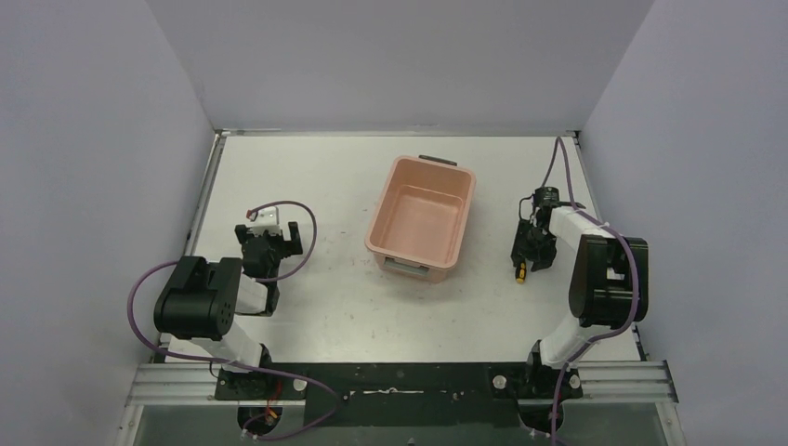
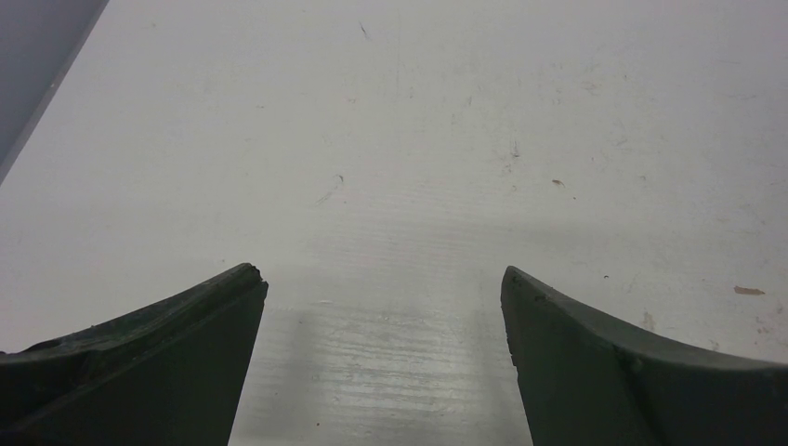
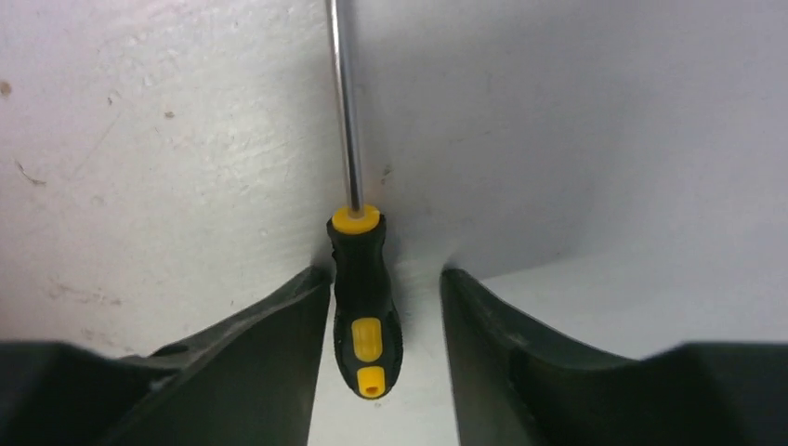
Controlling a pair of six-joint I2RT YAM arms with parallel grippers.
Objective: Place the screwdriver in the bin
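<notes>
Between your right gripper's [image 3: 386, 276] spread fingers lies the screwdriver [image 3: 364, 311] handle, close against the left finger, with an open gap on the right side. Its shaft runs straight ahead over the table [image 3: 139, 139]. To this gripper's left the bin [image 1: 423, 218] stands well apart, its top open. Your left gripper [image 2: 383, 276] has open table ahead and between its fingers

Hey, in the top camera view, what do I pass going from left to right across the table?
left arm → bin → right arm. The screwdriver lies between the right arm's jaws, so it has no separate place in the order.
</notes>
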